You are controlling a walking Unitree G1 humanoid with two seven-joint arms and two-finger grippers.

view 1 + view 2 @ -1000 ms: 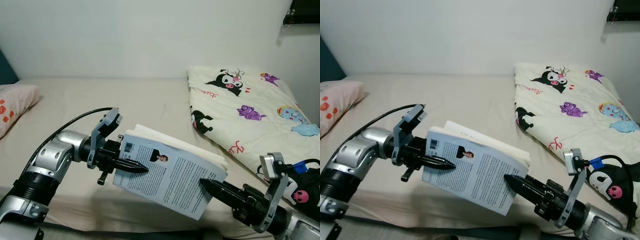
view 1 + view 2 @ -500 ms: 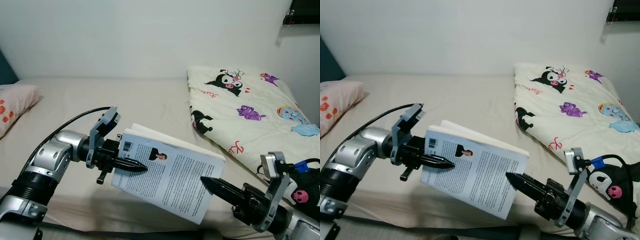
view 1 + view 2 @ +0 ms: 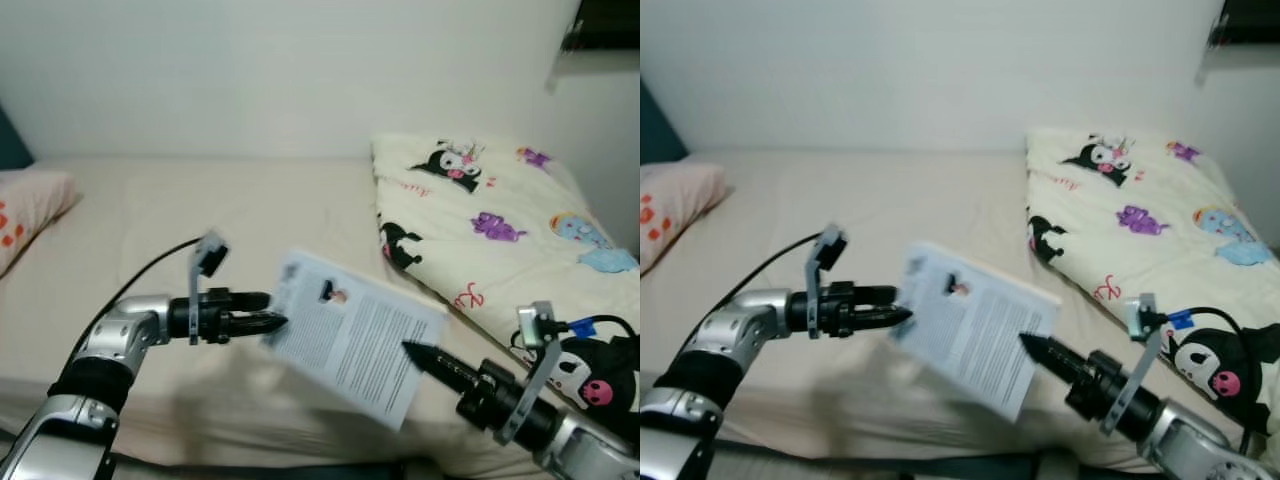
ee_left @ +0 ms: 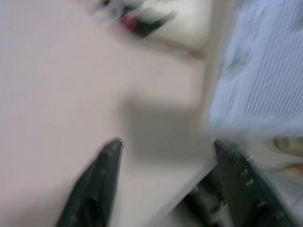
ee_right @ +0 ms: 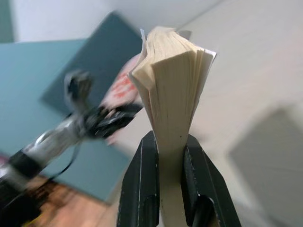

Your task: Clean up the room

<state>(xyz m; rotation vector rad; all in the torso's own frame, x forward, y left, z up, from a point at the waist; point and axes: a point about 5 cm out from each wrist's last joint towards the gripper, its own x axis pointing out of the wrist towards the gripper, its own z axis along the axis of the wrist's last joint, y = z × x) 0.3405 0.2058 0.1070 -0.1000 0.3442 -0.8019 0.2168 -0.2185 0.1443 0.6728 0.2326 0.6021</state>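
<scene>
A paperback book [image 3: 350, 335] with a pale blue printed back cover hangs above the bed's [image 3: 200, 220] front edge, blurred. My right gripper [image 3: 415, 352] is shut on the book's lower right edge. In the right wrist view both black fingers [image 5: 137, 189] pinch the page block [image 5: 173, 80]. My left gripper [image 3: 270, 322] points at the book's left edge from just beside it, open. In the left wrist view its fingertips [image 4: 113, 144] stand apart over the sheet with nothing between them, and the book [image 4: 265, 80] lies off to one side.
A cream quilt with cartoon prints [image 3: 480, 210] lies folded on the bed's right side. At the left edge lies a pink pillow [image 3: 25, 215] next to a teal headboard [image 3: 10, 140]. A dark shelf [image 3: 605, 25] hangs at the top right. Bare sheet spans the middle.
My left gripper has let go of the book and pulled back to the left. The book, now held by the right gripper alone, has swung more upright. The views are blurred.
</scene>
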